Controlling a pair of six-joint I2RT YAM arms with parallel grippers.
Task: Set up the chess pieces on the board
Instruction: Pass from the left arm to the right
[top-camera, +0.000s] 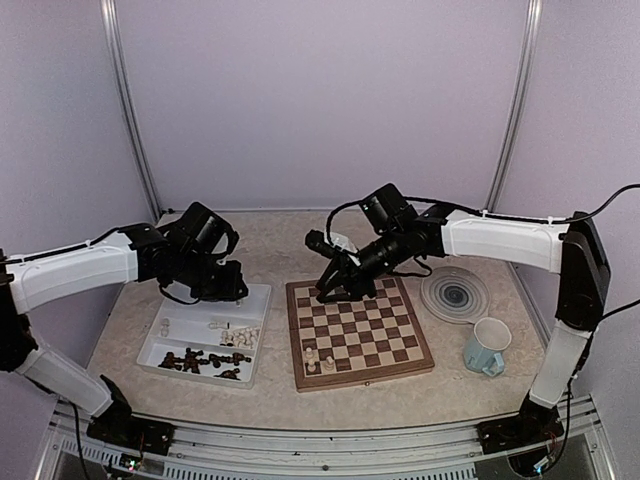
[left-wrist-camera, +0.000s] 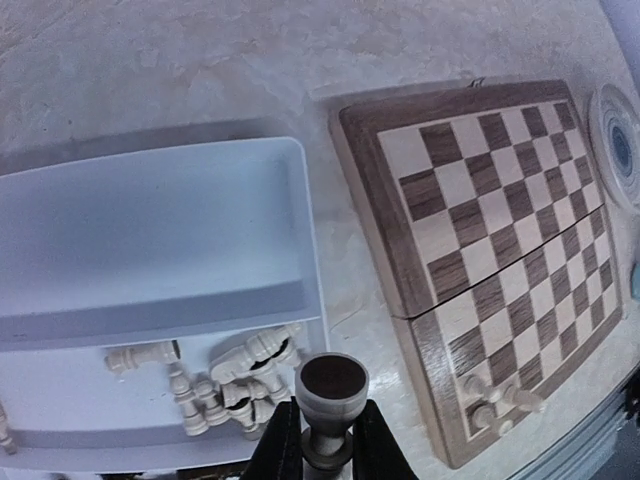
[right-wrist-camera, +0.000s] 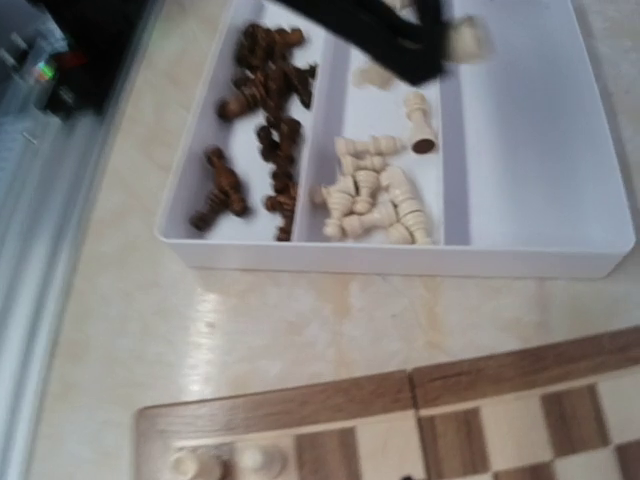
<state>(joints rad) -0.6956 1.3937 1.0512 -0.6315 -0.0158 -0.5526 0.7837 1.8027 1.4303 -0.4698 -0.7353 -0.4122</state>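
The tray (top-camera: 195, 310) lies left of the board (top-camera: 360, 330), the plate (top-camera: 480, 290) to the board's right, and the mug (top-camera: 487, 347) just before the plate. Loose chess pieces (top-camera: 205, 358) lie in the tray's near and middle compartments, while three pieces (top-camera: 318, 358) sit on the board's near left corner.

Soft, even light is coming from overhead, leaving only faint, diffuse shadows on the worktop (top-camera: 270, 395). In the right wrist view the worktop is showing a pale streak of glare, and the whole picture is blurring, worst at the top and left. The left wrist view is bowing the board (left-wrist-camera: 480, 230) edges, fisheye-like.
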